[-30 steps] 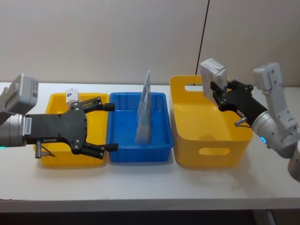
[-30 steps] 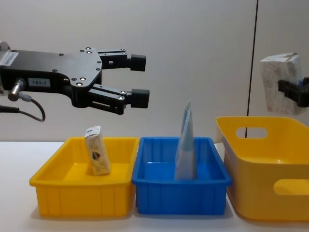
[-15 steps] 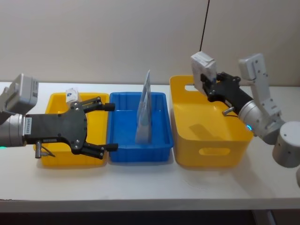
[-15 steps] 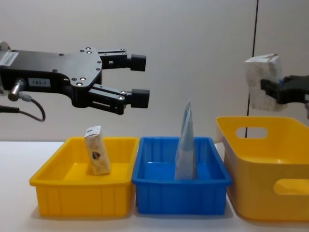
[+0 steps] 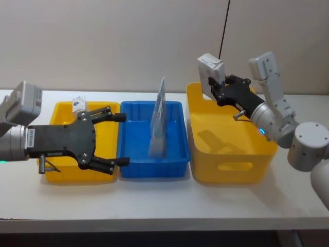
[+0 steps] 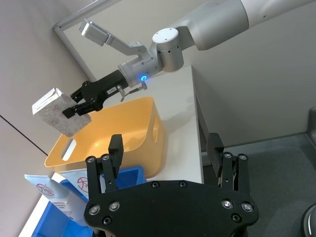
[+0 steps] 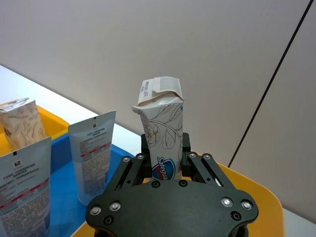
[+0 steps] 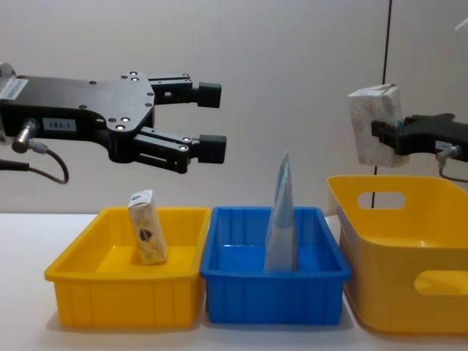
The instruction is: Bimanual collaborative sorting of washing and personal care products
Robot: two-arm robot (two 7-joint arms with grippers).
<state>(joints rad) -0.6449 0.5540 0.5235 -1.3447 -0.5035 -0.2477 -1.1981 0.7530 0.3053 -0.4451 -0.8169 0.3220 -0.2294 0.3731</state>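
Observation:
My right gripper [image 5: 218,88] is shut on the whitish-grey patterned pouch [image 5: 211,69], holding it upright in the air over the tall yellow basket's [image 5: 232,165] left rim. The pouch [image 8: 375,124] hangs clear above the basket in the chest view, and its crimped top [image 7: 162,94] stands above the right gripper [image 7: 163,147]. A pale blue tube [image 5: 158,123] stands in the blue bin [image 5: 175,170]. A small cream packet [image 5: 78,102] leans in the low yellow bin [image 5: 61,110]. My left gripper [image 5: 122,139] hovers open above the seam between those two bins.
The three containers stand side by side on a white table [image 5: 154,200], with a plain wall behind. A dark seam [image 5: 224,25] runs down the wall behind the basket. The left gripper [image 8: 210,120] hangs well above the bin rims.
The right gripper has carried the pouch leftward, from over the basket's middle to above its left rim. The left gripper has stayed still and open.

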